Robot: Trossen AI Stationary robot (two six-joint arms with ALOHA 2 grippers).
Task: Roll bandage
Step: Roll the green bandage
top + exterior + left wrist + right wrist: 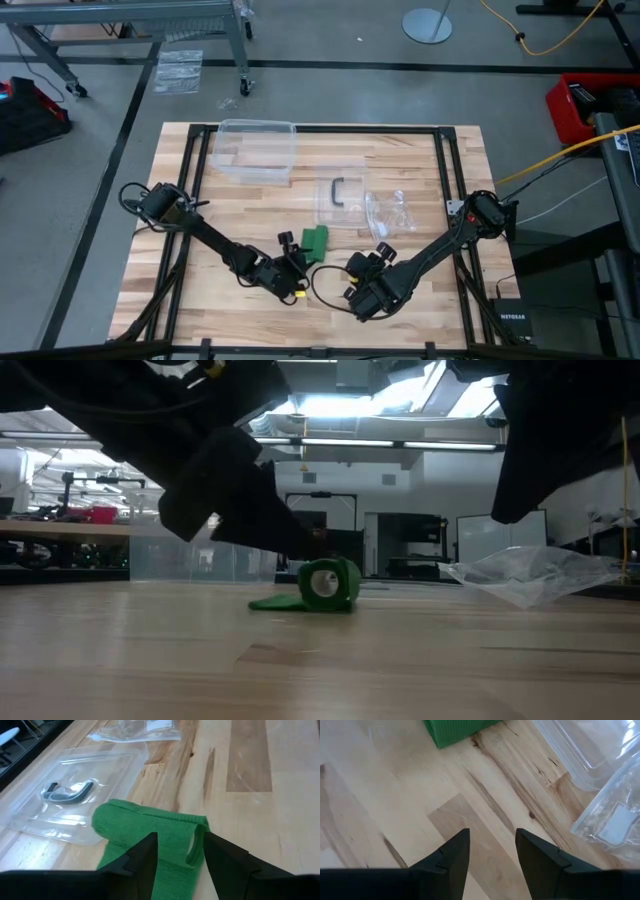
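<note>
The bright green bandage [316, 241] lies on the wooden table near its middle. It is partly rolled: a small roll [328, 584] rests on its side with a flat tail [272, 602] lying on the wood. My left gripper [177, 847] is open, low over the tail, one finger over the green cloth [145, 822] and the other at its near edge, just behind the roll. My right gripper [492, 845] is open and empty above bare wood to the bandage's right [358, 268]. A corner of the bandage [455, 730] shows beyond it. My left gripper comes at the bandage slanting down from the left. Its fingers [145, 857] stand over the tail and at its near edge, next to the roll [192, 845]. I cannot tell whether they touch the cloth. The bandage lies on the table.
A clear flat lid with a dark handle [342, 195] lies just beyond the bandage. A clear plastic bag [390, 212] lies to its right. A clear plastic box [255, 148] stands at the far side. Bare wood lies near the front edge.
</note>
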